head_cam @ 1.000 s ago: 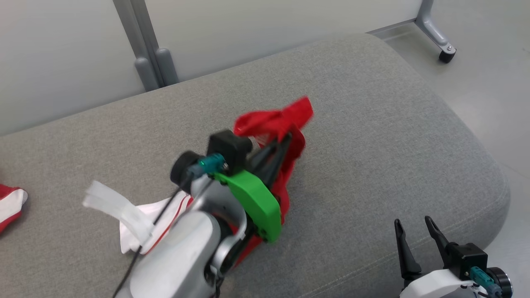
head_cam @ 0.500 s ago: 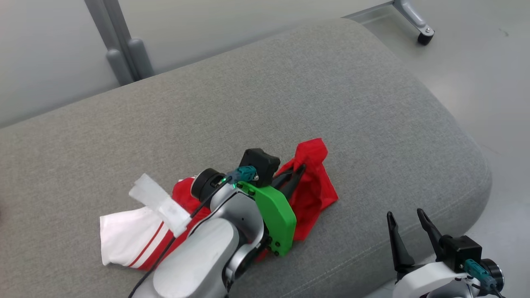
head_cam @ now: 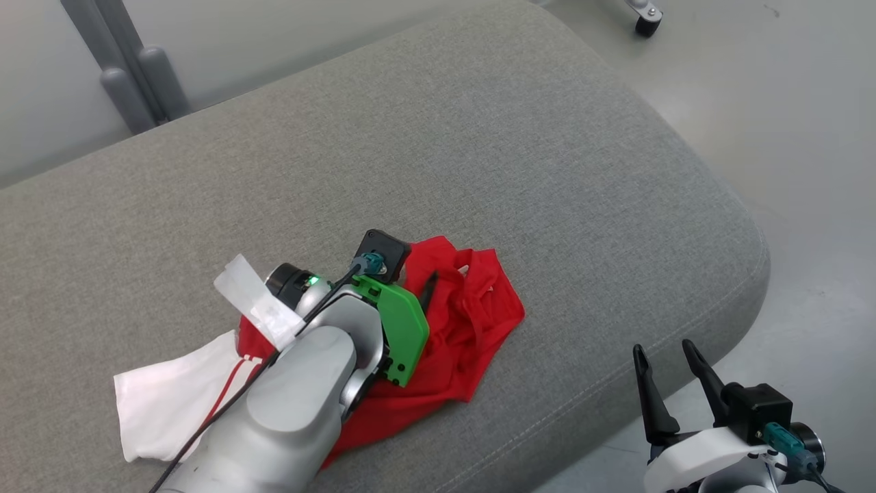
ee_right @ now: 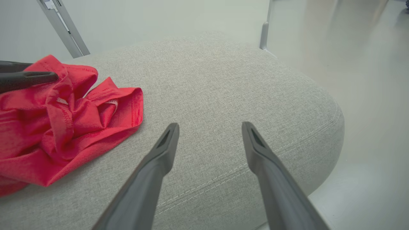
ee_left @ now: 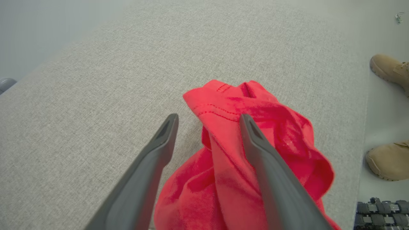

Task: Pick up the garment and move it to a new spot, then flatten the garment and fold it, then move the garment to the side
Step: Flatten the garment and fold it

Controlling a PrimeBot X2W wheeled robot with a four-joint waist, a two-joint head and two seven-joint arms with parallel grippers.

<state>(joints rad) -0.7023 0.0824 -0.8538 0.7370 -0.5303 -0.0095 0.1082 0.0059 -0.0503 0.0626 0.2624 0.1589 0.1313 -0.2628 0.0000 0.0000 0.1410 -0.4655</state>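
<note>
Though the garment (head_cam: 472, 335) lies on the grey cushion (head_cam: 547, 171), it is all bunched up and not flat. At the left is its white end (head_cam: 164, 404), with thin red stripes. Next comes the red part, in a crumpled heap near the front edge of the cushion. The left gripper (ee_left: 208, 117) is right over that heap. Its two fingers are spread wide apart, one above bare cushion and one lying on the red cloth, and they squeeze nothing. Over at the right, the right gripper (head_cam: 663, 348) hangs past the cushion's edge, well apart from the cloth. Its fingers are wide apart too, with nothing in them. I think the first job, putting the garment in a spot, may be done. Making it flat, folding it and moving it aside are all left to do.
</note>
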